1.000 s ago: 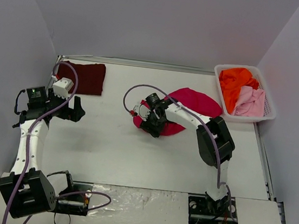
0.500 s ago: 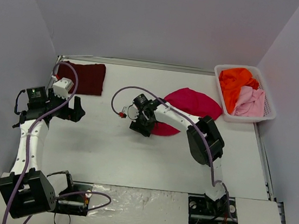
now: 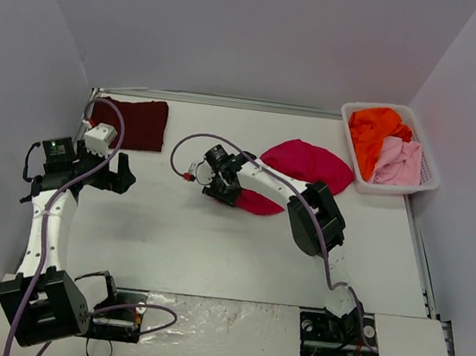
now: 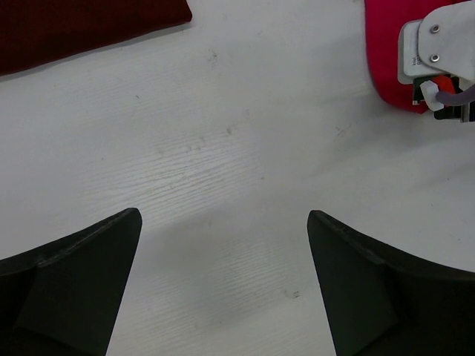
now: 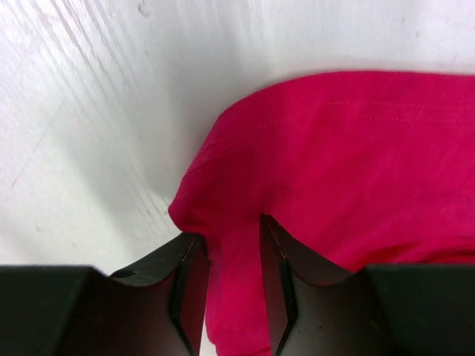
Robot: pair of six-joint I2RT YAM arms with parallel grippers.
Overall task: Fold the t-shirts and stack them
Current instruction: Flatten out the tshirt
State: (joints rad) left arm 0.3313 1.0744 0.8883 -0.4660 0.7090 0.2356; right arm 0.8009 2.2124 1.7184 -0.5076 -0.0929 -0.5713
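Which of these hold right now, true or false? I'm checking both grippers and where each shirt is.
1. The right gripper has a fold of the crimson t-shirt between its fingers. True.
2. The left gripper is shut on the maroon t-shirt. False: it is open over the table, holding nothing and apart from that shirt.
3. The orange t-shirt and the pink t-shirt lie in the white basket. True.
4. The maroon t-shirt is in the basket too. False: it lies flat at the table's far left corner.
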